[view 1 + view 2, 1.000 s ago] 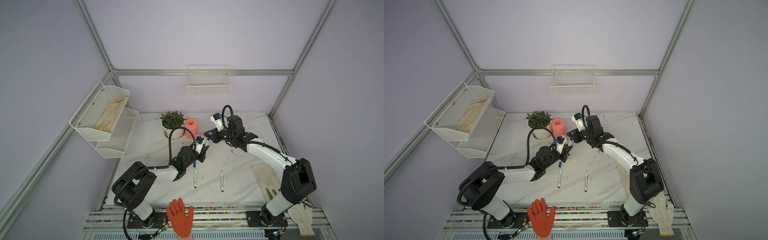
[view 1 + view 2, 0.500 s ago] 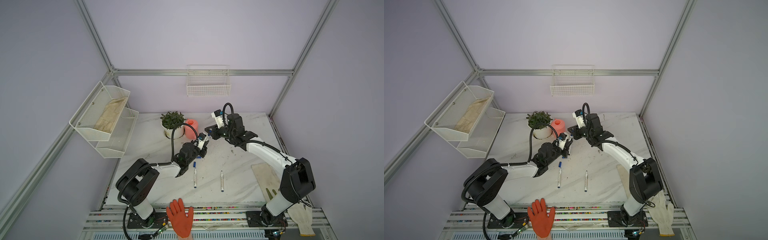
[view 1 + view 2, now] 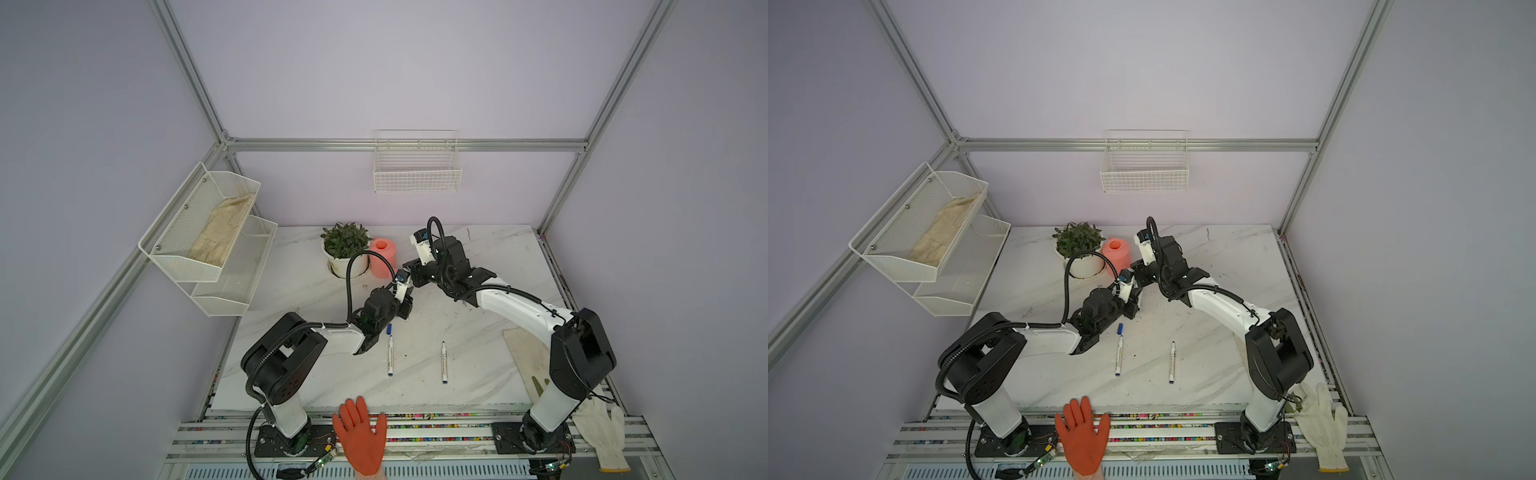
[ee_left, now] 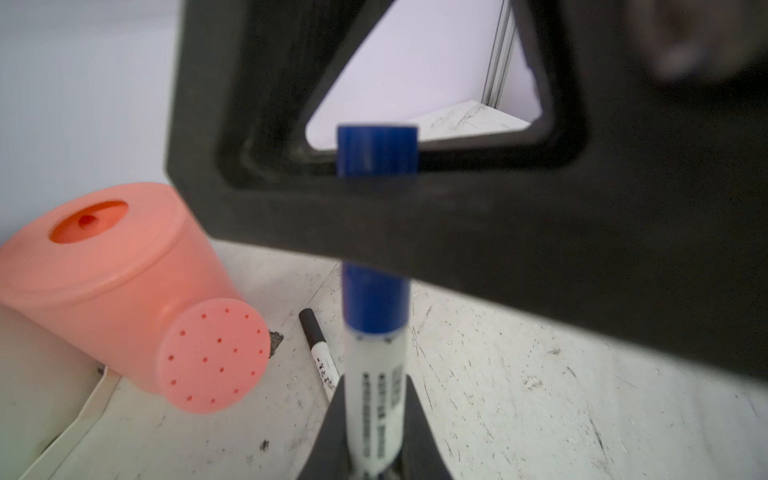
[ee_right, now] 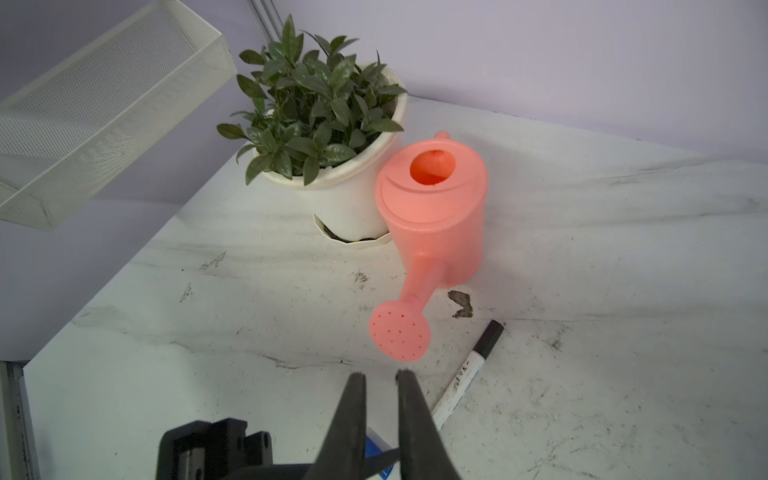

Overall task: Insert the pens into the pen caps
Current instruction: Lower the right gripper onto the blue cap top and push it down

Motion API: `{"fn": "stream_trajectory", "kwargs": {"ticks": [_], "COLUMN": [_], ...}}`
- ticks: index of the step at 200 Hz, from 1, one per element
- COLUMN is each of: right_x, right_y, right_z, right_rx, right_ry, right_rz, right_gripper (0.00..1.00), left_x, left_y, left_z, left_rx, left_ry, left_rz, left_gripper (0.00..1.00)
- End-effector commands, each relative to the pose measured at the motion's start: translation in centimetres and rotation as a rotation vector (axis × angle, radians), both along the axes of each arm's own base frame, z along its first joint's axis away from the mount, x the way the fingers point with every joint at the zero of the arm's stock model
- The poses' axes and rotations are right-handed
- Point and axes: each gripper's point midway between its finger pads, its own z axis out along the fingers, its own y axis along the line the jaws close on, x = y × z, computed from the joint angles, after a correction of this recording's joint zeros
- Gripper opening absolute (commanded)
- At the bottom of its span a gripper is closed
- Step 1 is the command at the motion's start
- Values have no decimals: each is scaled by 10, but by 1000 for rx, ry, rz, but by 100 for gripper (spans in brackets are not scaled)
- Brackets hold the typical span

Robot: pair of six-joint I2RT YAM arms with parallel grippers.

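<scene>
Left tool (image 4: 375, 386) grips pen (image 4: 375, 357); right tool (image 5: 381, 374) pinches its cap (image 4: 376, 297).

Potted plant (image 3: 345, 245) at tabletop (image 3: 498, 257) rear, pink watering can (image 3: 383, 257) just beside it. Wire basket (image 3: 417, 174) on back wall. Two-tier mesh shelf (image 3: 208, 237) on left wall, cloth (image 3: 222, 232) in upper tier.

We see the left arm (image 3: 338, 338) and right arm (image 3: 509, 303) as white shells between bulky black joint housings (the left shoulder's dotted with small round holes). A black corrugated cable (image 3: 349, 282) loops over each wrist, and the right gripper (image 5: 380, 374) has black, tapering fingers (image 5: 351, 415).
</scene>
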Motion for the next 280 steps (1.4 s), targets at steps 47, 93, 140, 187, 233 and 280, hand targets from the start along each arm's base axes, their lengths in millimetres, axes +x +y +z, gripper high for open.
{"fn": "stream_trajectory", "kwargs": {"ticks": [47,93,140,187,233,280], "right_x": [-127,-134,-119,-101,-100,-86], "right_y": [-53,-59,-80,-63,-52,-46], "right_z": [-149,-163,-163,-110,-89,-62], "right_rx": [-302,-382,-469,-122,2,64], "right_ry": [649,654,611,618,619,553], "right_rz": [157,150,56,117,161,161], "right_gripper": [0,0,0,0,0,0], "left_x": [-26,-32,-45,-41,-32,-34], "left_y": [94,115,150,133,79,24], "left_z": [367,406,418,367,286,190], "left_rx": [-829,-892,-1004,-886,-706,-542], "left_ry": [-850,-956,-975,-854,-626,-374], "left_rz": [108,66,34,6,2,-40], "left_gripper": [0,0,0,0,0,0]}}
